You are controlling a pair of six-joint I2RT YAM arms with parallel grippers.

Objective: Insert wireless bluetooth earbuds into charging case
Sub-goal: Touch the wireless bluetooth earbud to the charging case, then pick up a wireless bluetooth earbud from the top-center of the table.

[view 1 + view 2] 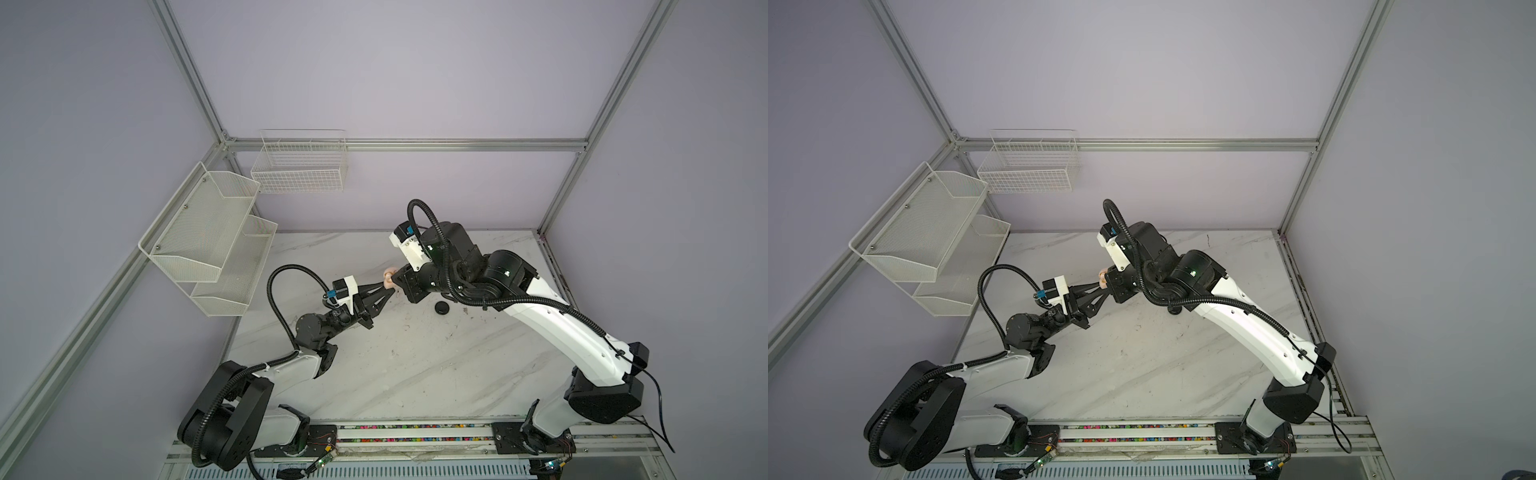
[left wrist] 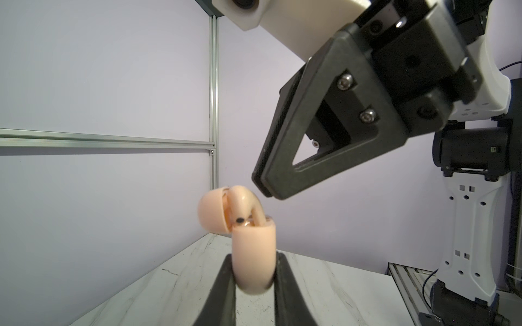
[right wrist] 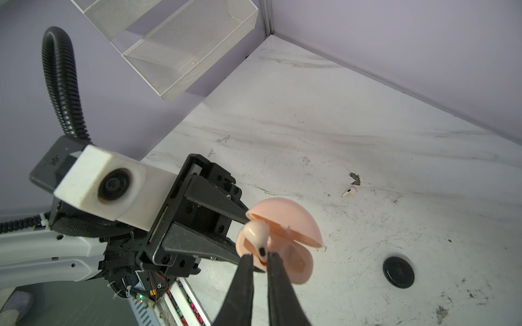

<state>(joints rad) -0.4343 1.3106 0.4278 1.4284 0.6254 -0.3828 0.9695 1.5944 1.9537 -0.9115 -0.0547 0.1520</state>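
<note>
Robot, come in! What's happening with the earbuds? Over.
Left gripper: fingers shut on open pink case, off the table. Right gripper: fingers pinching pale earbud, part-way into case. Second pale earbud lies on table. Nothing blocking.

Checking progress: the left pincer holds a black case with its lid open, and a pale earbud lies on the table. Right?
No: the left wrist view shows the case in the left pincer is peach-pink, not black. The open lid and the earbud on the table are right.
</note>
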